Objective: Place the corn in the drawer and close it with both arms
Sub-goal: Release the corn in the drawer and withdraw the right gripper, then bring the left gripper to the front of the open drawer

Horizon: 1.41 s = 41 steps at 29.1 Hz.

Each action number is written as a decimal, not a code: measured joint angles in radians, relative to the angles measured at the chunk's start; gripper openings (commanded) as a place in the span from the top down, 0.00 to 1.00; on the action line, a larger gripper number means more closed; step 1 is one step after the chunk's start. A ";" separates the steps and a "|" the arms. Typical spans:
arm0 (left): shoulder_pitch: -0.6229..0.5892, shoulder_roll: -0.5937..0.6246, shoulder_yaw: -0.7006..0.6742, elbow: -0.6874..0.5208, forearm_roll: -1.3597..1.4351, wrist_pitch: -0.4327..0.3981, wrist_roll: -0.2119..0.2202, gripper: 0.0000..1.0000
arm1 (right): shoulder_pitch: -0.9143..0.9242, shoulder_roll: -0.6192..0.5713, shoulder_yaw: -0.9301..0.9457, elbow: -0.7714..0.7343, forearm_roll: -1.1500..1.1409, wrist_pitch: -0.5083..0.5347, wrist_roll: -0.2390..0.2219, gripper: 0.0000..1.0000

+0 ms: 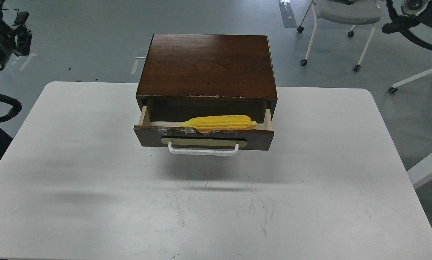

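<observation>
The yellow corn (219, 123) lies on its side inside the open drawer (259, 138), along the front edge with its pointed tip to the left. The drawer is pulled partway out of the dark wooden cabinet (208, 65); its white bar handle (203, 151) faces me. My left gripper (20, 27) is raised at the far top left, off the table, small and dark, so its fingers cannot be told apart. Of my right arm (414, 14) only a joint and cables show at the top right corner; its gripper is out of view. Nothing touches the corn or the drawer.
The cabinet stands at the back middle of a white table (93, 180). A grey wheeled chair (346, 14) and white frame legs (429, 166) stand on the floor at the right, behind and beside the table.
</observation>
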<state>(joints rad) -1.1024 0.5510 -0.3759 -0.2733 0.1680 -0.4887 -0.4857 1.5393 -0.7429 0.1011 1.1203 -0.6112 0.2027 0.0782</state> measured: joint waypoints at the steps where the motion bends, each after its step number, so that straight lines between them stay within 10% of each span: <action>1: -0.014 0.005 0.006 -0.031 0.048 0.000 -0.001 1.00 | -0.027 -0.019 0.015 -0.015 0.063 0.000 0.000 0.02; 7: -0.051 0.105 0.011 -0.275 0.229 0.000 -0.003 1.00 | -0.168 -0.070 0.087 -0.153 0.348 0.003 0.002 0.00; 21: -0.010 0.398 0.004 -1.255 0.964 0.000 -0.003 1.00 | -0.534 -0.034 0.255 -0.326 1.096 0.086 0.019 0.00; 41: 0.089 0.256 0.219 -1.419 2.010 0.000 -0.003 1.00 | -0.655 0.030 0.389 -0.451 1.122 0.166 0.053 0.00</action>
<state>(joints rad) -1.0130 0.8069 -0.1564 -1.6925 2.1780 -0.4887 -0.4887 0.8838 -0.7130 0.4899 0.6694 0.5110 0.3684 0.1311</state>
